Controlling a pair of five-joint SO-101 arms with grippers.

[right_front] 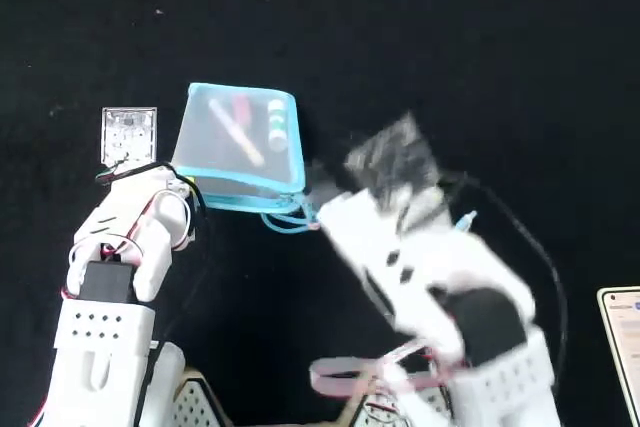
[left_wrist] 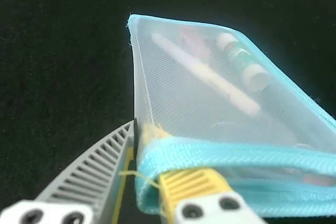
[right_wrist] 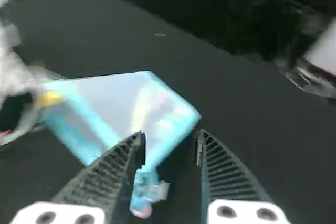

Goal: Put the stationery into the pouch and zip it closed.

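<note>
A translucent pouch (right_front: 240, 152) with a light-blue trim lies on the black table, left of centre. Inside it I see a white pen (left_wrist: 205, 74), a red item (right_front: 241, 107) and a green-and-white stick (left_wrist: 242, 61). My left gripper (left_wrist: 149, 153) is shut on the pouch's near corner, by the blue zipper band (left_wrist: 236, 156). My right gripper (right_wrist: 170, 137) hovers open over the pouch's (right_wrist: 121, 108) other near corner. The blue zipper pull (right_wrist: 143, 190) lies below its fingers. In the high view that arm is blurred, next to the pull cords (right_front: 290, 217).
A small white board on my left arm is just left of the pouch. A phone with a lit white screen lies at the table's right edge. A pink cable (right_front: 345, 375) loops near the right arm's base. Open black table stretches behind the pouch.
</note>
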